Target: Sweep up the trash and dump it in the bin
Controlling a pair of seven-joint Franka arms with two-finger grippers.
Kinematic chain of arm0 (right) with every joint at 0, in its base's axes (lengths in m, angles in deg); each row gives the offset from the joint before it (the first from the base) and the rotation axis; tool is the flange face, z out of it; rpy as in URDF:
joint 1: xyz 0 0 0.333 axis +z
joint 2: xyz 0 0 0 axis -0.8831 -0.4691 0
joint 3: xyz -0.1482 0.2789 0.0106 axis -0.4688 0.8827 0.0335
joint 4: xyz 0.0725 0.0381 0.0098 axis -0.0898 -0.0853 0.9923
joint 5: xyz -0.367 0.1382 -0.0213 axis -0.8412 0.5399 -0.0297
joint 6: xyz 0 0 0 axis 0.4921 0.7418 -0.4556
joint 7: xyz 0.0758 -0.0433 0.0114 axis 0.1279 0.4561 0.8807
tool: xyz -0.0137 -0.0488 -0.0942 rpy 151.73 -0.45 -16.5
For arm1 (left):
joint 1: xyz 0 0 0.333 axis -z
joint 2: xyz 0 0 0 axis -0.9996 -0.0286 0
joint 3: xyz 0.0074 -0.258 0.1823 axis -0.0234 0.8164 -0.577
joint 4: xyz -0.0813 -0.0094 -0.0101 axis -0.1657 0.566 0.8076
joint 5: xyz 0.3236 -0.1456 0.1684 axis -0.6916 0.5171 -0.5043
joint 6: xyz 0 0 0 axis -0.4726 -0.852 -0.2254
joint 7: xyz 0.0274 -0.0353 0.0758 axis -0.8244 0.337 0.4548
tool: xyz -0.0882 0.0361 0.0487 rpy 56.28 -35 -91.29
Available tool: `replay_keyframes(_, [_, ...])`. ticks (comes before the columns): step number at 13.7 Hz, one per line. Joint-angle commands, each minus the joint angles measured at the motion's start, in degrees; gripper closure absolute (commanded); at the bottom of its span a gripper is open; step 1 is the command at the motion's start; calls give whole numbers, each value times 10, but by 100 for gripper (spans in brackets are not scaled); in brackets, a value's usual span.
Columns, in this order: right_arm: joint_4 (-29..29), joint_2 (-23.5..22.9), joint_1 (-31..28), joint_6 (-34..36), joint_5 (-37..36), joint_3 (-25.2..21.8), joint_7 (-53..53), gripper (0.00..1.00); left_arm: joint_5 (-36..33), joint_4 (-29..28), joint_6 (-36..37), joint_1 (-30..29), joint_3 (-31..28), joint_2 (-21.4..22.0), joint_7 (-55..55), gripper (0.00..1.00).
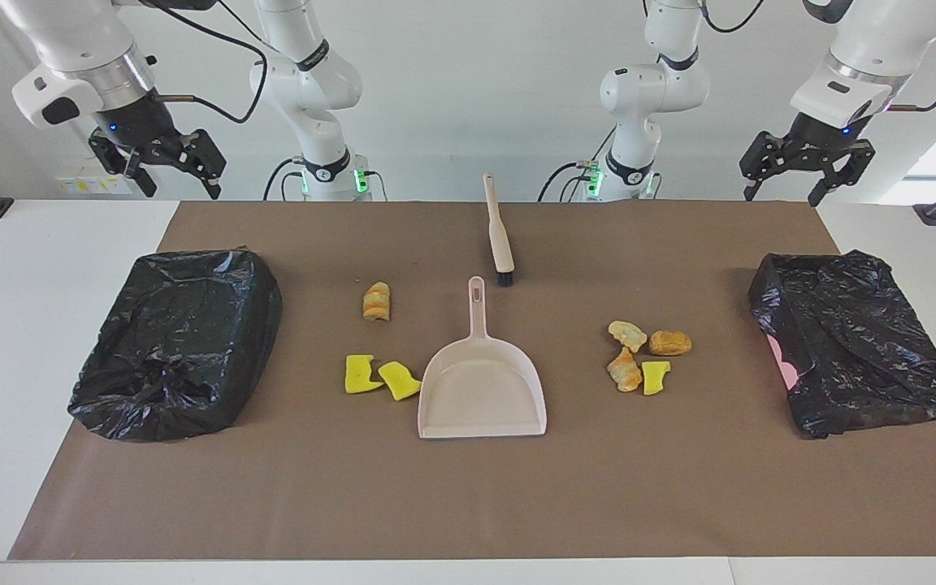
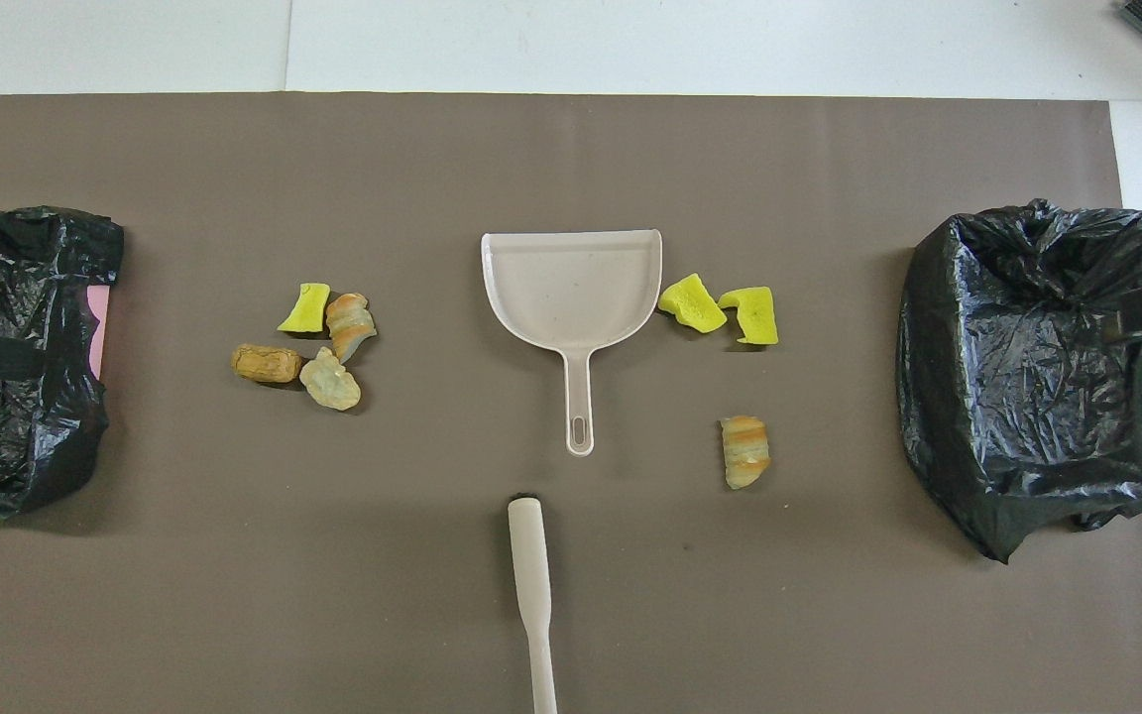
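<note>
**Both arms up, floor unswept**

Left gripper (image 1: 808, 175) and right gripper (image 1: 161, 166) hang high with fingers apart, waiting; trash (image 1: 640, 358) lies scattered on the brown mat (image 1: 468, 504) either side of the dustpan (image 1: 482, 390); brush (image 1: 498, 231) untouched, lined bins (image 1: 175, 341) at both ends

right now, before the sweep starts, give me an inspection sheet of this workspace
surface: brown mat on a white table, flat.
job's things: dustpan mid-mat, empty; brush nearer the robots; four scraps toward the left arm's end, three scraps toward the right arm's end; a bag-lined bin at the right arm's end, another bin at the left arm's.
clutter: nothing seen.
grippers: left gripper and right gripper open, raised, waiting.
cables: black cables along the arms.
surroundings: white wall.
</note>
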Motion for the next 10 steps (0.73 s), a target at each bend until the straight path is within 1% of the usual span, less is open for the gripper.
replay_keyframes(1, [6, -1, -4, 14, 5, 4, -8, 0, 6, -29, -11, 26, -4, 12, -3, 0])
replay_keyframes(4, [5, 1, 0, 9, 9, 7, -9, 0, 4, -20, -2, 28, -6, 9, 0, 0])
replay_keyframes(7, [5, 1, 0, 8, 9, 7, -9, 0, -1, 21, -2, 19, -12, 6, 2, 0])
replay_keyframes(10, [5, 1, 0, 8, 9, 7, -9, 0, 4, 14, -11, 19, -11, 9, -4, 0])
